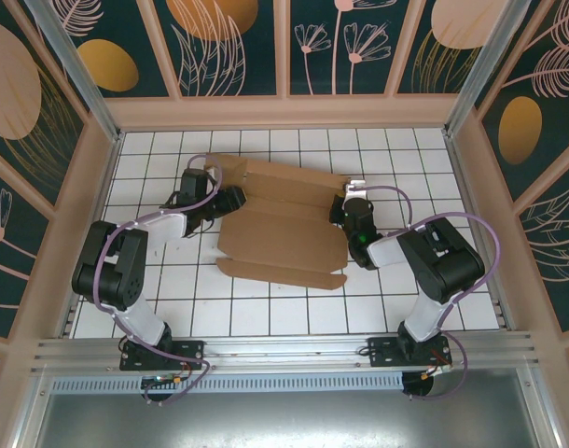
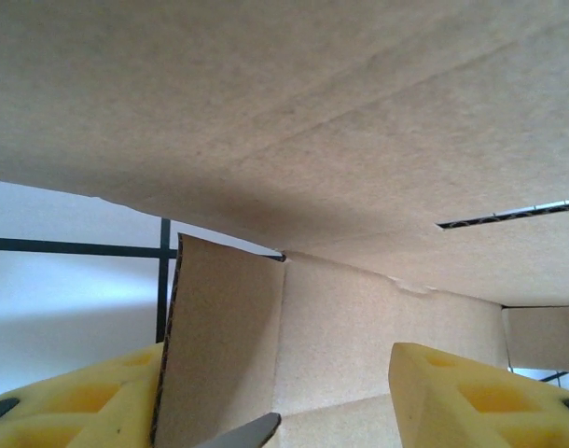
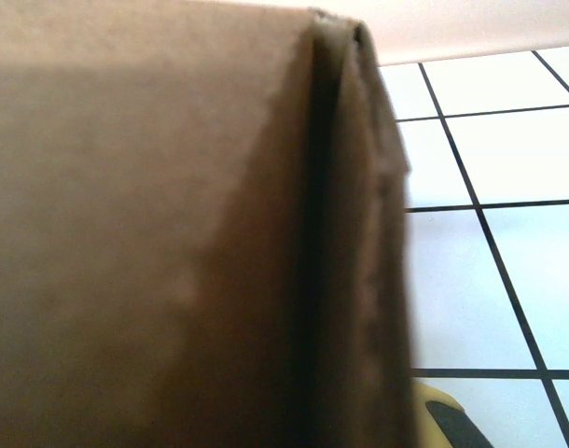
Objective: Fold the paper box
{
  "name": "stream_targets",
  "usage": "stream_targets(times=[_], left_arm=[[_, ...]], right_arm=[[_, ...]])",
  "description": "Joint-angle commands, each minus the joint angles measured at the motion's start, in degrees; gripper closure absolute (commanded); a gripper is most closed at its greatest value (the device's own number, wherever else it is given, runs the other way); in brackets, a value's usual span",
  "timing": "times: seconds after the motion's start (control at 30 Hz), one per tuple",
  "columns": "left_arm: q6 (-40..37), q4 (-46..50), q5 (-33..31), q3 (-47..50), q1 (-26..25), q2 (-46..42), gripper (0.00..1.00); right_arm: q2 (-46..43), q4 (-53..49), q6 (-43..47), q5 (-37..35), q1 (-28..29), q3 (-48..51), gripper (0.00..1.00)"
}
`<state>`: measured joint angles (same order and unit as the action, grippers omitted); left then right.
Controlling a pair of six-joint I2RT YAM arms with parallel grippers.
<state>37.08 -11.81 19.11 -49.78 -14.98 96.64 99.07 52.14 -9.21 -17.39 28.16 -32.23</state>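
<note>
— Paper box [image 1: 283,233], where?
— Lying opened out between both pincers on the white tiled table [image 1: 266,313], near edge short of the arm bases.
— Left pincer [image 1: 232,200]?
— At the sheet's left edge, fingers [image 2: 452,392] well apart, upright flap [image 2: 219,345] standing between them, against the left one.
— Right pincer [image 1: 346,207]?
— Closed tight on the folded right edge. Far panel stretching just beyond both.

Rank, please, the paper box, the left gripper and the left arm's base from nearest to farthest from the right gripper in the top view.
1. paper box, against the right gripper.
2. left gripper, across the box, leftward.
3. left arm's base, at the near left.
</note>
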Motion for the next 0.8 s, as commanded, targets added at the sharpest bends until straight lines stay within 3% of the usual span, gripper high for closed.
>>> stream_targets(times=[0.0,0.23,0.53,0.77], left_arm=[[-0.2,-5.0,1.9,0.7,0.4,-2.9,0.41],[3.3,-12.4,10.6,2.7,0.3,-1.1,0.4],[7.0,-16.5,15.4,3.9,-0.6,4.3,0.4],[9.4,-17.2,15.2,3.8,-1.5,9.6,0.4]], right_arm=[[0.9,-4.8,1.2,3.8,0.8,0.0,1.0],[1.5,-5.1,1.3,4.0,1.4,-0.4,1.0],[1.7,-6.2,0.9,3.8,2.3,-1.0,1.0],[1.0,-7.1,2.4,1.5,2.9,-1.0,1.0]])
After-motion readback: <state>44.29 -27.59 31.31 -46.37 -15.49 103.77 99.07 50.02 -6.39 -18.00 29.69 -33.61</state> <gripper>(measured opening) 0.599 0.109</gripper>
